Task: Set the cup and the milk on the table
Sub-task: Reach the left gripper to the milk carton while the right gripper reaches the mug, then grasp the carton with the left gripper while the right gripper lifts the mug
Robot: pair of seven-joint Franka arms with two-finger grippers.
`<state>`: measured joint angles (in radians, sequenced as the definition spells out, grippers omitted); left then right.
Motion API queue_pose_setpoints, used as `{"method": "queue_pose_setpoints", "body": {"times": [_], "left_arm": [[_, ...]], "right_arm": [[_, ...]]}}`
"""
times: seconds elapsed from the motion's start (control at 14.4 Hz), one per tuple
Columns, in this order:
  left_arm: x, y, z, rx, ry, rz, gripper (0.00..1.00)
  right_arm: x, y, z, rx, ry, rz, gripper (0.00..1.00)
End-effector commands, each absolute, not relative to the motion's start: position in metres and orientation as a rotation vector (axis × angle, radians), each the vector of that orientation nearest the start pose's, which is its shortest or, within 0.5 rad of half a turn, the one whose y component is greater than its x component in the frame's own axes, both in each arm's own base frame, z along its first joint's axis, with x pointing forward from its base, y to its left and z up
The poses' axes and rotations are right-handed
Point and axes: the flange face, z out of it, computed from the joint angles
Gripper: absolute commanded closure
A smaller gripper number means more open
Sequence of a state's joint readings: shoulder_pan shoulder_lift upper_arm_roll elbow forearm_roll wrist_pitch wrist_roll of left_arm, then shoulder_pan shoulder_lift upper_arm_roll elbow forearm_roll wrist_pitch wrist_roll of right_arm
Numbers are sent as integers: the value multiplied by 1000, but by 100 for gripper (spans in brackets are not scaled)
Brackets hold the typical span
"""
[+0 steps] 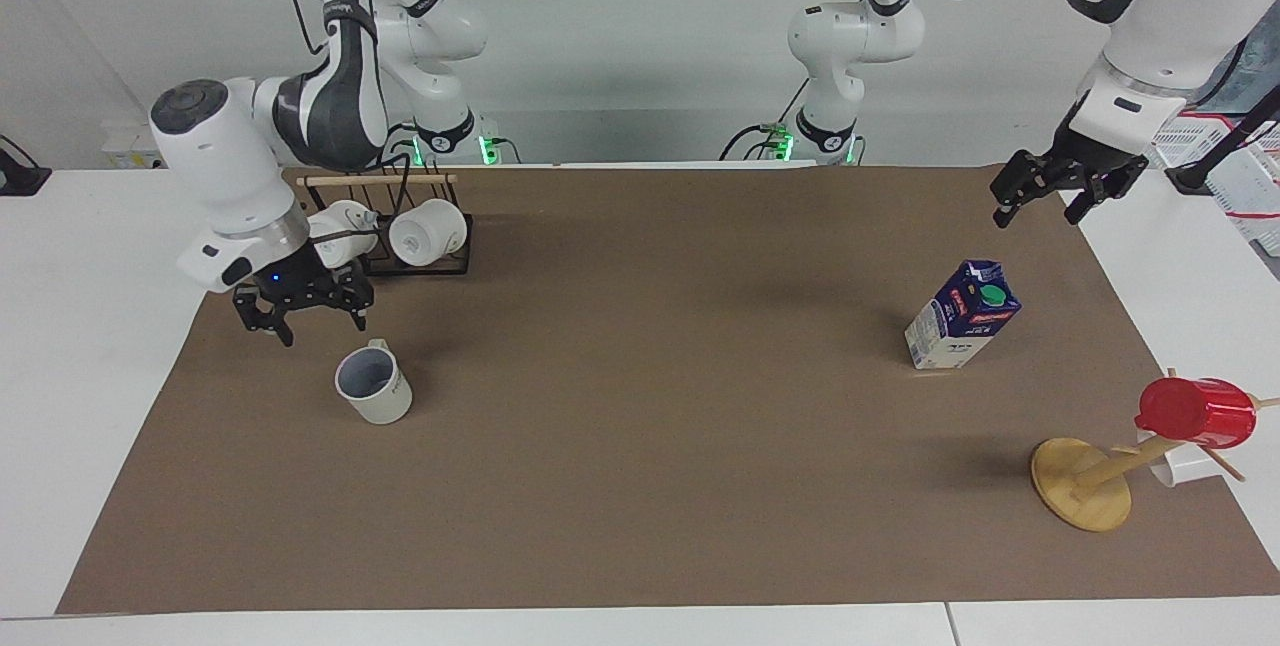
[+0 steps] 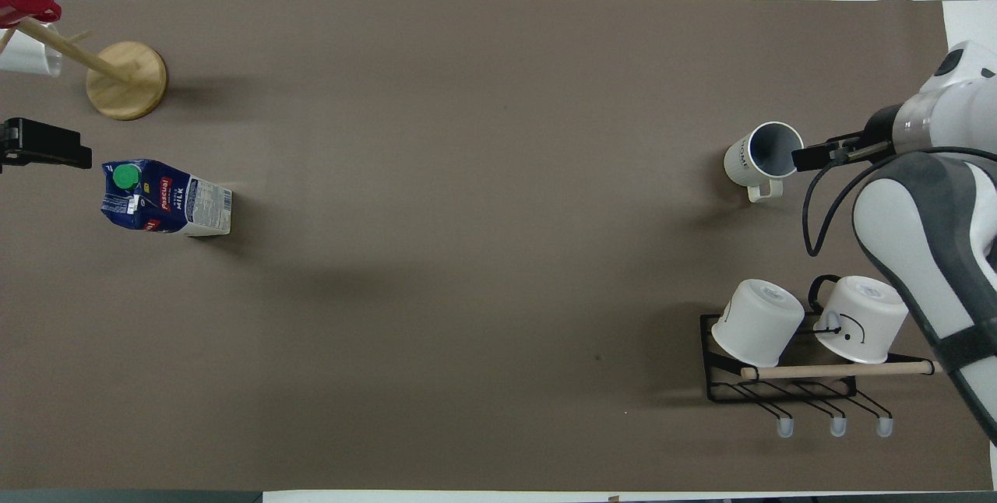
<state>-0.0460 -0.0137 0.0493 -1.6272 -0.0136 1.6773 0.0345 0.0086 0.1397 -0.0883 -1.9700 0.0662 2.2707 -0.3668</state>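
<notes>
Cup point(image 1: 373, 386) point(image 2: 764, 151) stands upright on the table point(image 1: 640, 526) just beside the right gripper point(image 1: 313, 319) point(image 2: 810, 156), jaws spread wide, empty. Milk point(image 1: 961, 315) point(image 2: 165, 198) stands below the left gripper point(image 1: 1034, 208) point(image 2: 43, 144), also spread, empty; bare paper lies between.

My arms are glossy white shells with dark grey bands at the joints. Each ends in a black end effector: my right end effector point(image 1: 313, 314) carries a small blue light on its black body, and a thin black cable loops along each arm. Green lights glow at both bases.
</notes>
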Motion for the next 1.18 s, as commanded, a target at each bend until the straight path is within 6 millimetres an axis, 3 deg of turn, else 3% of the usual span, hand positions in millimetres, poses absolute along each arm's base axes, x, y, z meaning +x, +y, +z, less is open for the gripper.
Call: {"method": "queue_pose_setpoints", "body": {"times": [0.0,0.07,0.28,0.42,0.69,0.76,0.9,1.11], "left_arm": [[556,1,612,-3161,64,-122,0],[558,0,608,-3161,67,-113,0],[562,1,588,-3160,62,-132,0],[562,6,566,-3160,45,-130,0],[562,11,525,-3161,19,-130,0],[561,11,514,-3160,12,-125,0],[560,13,498,-3161,0,-130,0],[559,20,482,-3163,-21,-91,0]], "right_arm": [[613,-49,391,-3071,-411,-273,0],[615,-43,383,-3059,-424,-276,0],[612,-58,361,-3036,-596,-235,0],[611,-58,359,-3034,-604,-233,1],[615,-53,341,-3038,-588,-232,31],[616,-52,339,-3037,-589,-227,48],[616,-51,340,-3037,-587,-227,99],[618,-38,342,-3036,-554,-211,100]]}}
